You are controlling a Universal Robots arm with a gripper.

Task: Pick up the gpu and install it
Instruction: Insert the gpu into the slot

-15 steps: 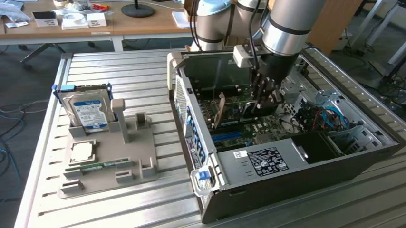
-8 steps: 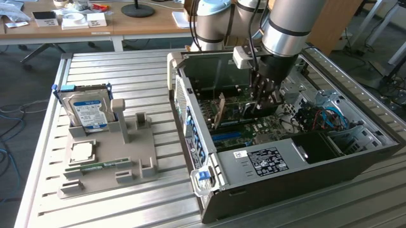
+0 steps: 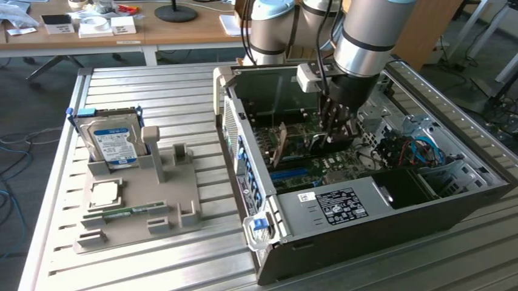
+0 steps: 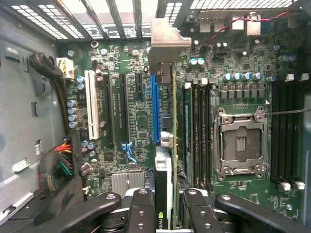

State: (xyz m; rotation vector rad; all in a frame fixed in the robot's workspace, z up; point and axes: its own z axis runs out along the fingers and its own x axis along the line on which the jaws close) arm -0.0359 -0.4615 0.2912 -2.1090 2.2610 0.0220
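1. Tool (image 4: 168, 203): is reaching down inside the open computer case (image 3: 404, 212); its fingers (image 4: 143, 208) are clamping narrowly on the gpu and holding it.
2. gpu (image 4: 173, 126): is sitting edge-on between the tool's fingers and extending away from the tool, its silver bracket (image 4: 164, 41) at the end farthest from the tool.
3. Motherboard (image 4: 138, 145): is lying directly beneath the tool. A blue slot (image 4: 155, 107) is running just beside the gpu; whether they are touching cannot be told.
4. CPU socket (image 4: 240, 145): is sitting near the tool, across the gpu from the blue slot.
5. Grey holder (image 3: 174, 182): is resting on the worktop (image 3: 162, 91) well apart from the tool, carrying an upright hard drive (image 3: 113, 142) and a flat memory stick (image 3: 125, 213).
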